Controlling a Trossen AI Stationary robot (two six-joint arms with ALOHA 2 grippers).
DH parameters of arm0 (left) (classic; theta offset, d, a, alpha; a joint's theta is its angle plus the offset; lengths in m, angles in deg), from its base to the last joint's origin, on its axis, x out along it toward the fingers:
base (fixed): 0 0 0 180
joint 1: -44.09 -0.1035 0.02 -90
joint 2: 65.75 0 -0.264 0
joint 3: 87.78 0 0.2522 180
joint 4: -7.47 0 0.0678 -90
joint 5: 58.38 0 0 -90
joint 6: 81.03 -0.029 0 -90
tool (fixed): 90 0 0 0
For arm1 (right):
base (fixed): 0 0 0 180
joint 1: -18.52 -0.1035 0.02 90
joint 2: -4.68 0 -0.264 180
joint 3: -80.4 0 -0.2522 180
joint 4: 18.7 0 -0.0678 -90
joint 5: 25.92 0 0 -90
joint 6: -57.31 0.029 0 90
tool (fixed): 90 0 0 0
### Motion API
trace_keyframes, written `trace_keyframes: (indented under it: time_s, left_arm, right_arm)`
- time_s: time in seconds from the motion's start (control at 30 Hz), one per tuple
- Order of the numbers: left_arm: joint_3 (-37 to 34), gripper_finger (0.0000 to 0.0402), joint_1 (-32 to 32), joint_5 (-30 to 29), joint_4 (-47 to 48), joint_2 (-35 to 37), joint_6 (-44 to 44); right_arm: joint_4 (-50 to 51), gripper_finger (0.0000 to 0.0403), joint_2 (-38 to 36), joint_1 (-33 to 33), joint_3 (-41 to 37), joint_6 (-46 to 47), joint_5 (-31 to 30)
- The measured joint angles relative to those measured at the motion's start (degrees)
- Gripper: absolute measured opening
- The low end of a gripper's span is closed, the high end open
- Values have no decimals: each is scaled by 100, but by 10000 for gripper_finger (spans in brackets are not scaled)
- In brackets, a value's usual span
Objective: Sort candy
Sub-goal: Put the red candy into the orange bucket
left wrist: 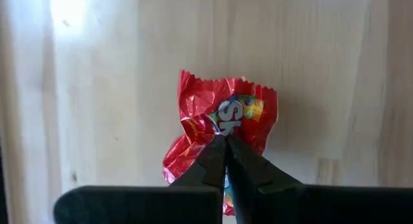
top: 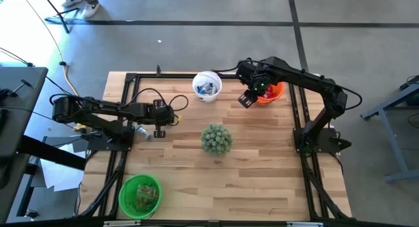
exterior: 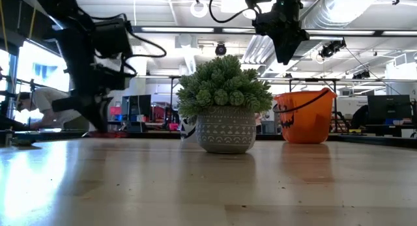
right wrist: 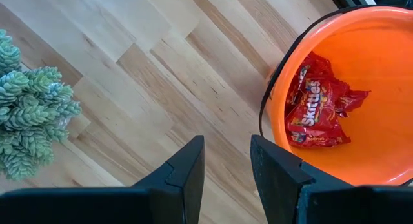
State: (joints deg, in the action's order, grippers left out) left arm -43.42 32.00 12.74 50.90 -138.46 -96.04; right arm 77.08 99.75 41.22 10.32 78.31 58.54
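The left pincer [left wrist: 225, 146] is down at the left side of the table [top: 262, 161], its tips pinched tight on a red candy packet [left wrist: 219, 130] lying on the wood. The right pincer [right wrist: 226, 161] hangs with its jaws apart and empty beside the orange bucket [right wrist: 381, 88] at the far right, where more red packets [right wrist: 319, 108] lie.
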Motion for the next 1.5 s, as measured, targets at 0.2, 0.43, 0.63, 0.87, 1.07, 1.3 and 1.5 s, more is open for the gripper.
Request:
trace_keyframes:
  time_s: [0.2,0.43,0.63,0.87,1.07,1.3,1.5]
  left_arm:
    - [416,1,0,1,90,7,111]
    - [1191,0,0,-4,93,13,145]
    - [2189,0,2,-103,58,21,143]
    - [3171,0,2,-349,141,33,142]
    - [3289,0,4,-236,875,31,148]
    - [3292,0,7,315,1479,-272,555]
    - [2742,1,7,482,1483,-795,1070]
  right_arm:
    - [0,122,0,0,0,-52,-2]
    - [-185,122,0,0,0,-52,-2]
    - [-1169,122,0,-49,0,-333,-9]
    - [-2481,122,0,-274,0,-760,327]
    - [-2255,122,0,-360,0,-862,328]
    - [-1859,122,0,-363,0,-866,331]
    - [-1762,122,0,-361,0,-941,350]
